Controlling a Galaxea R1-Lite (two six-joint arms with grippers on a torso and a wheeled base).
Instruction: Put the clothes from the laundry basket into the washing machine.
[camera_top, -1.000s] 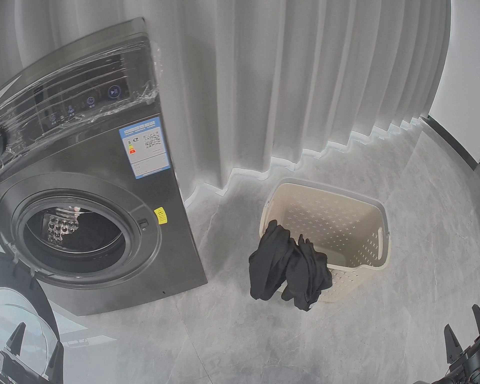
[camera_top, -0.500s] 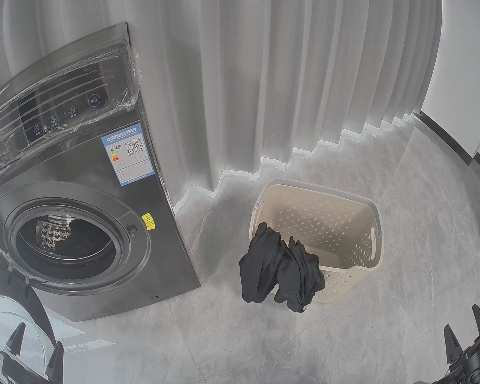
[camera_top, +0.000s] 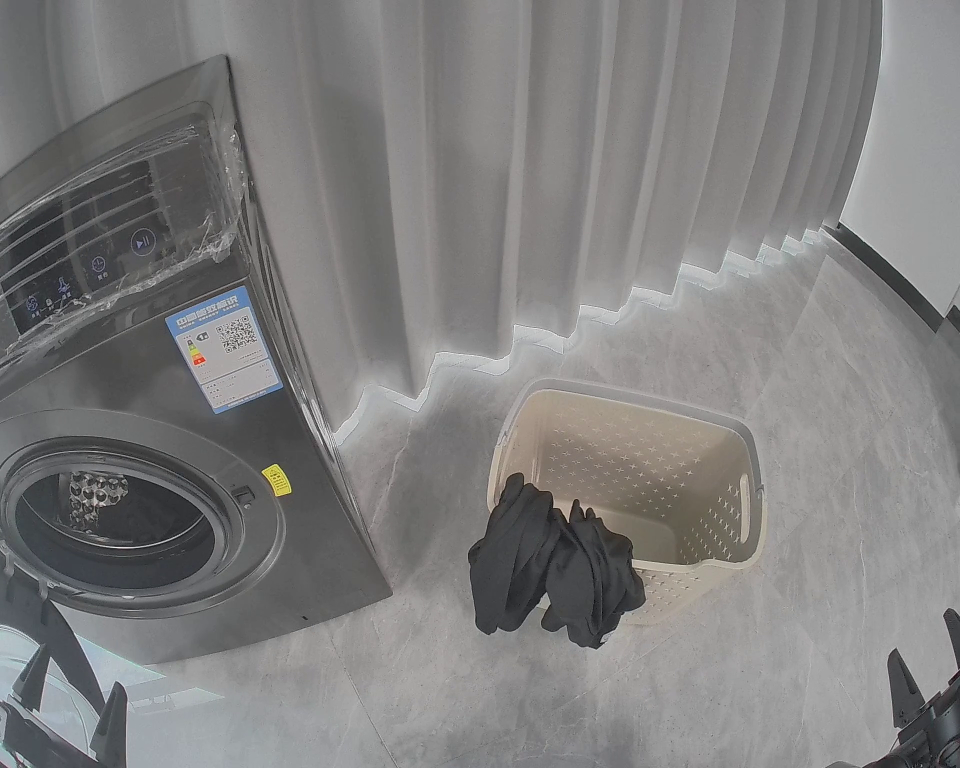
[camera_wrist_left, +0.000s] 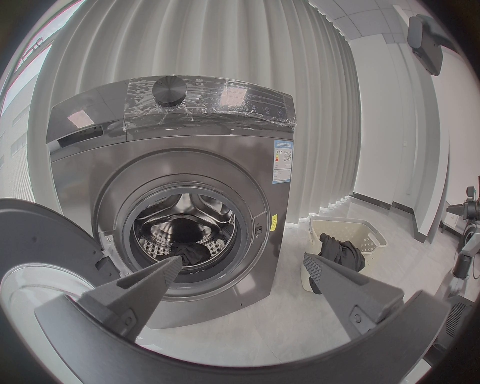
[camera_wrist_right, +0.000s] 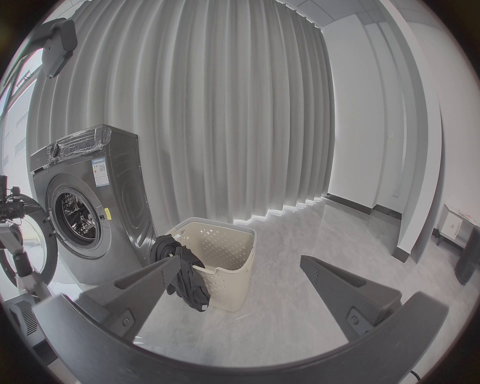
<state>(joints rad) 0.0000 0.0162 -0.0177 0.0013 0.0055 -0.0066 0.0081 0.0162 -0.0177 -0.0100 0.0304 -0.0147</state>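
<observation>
While black clothes (camera_top: 555, 575) hang over basket (camera_top: 640, 450) rim, my L tool (camera_wrist_left: 242, 261) & R tool (camera_wrist_right: 240, 262) both gape, empty.

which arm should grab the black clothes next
Probably right: the right hand is open and faces the black clothes on the laundry basket; the left hand sits by the washing machine.

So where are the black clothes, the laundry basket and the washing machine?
black clothes (camera_top: 555, 575), head view, bundle draped over the rim.
laundry basket (camera_top: 640, 450), head view, its far wall.
washing machine (camera_top: 300, 540), head view, its front panel.
</observation>
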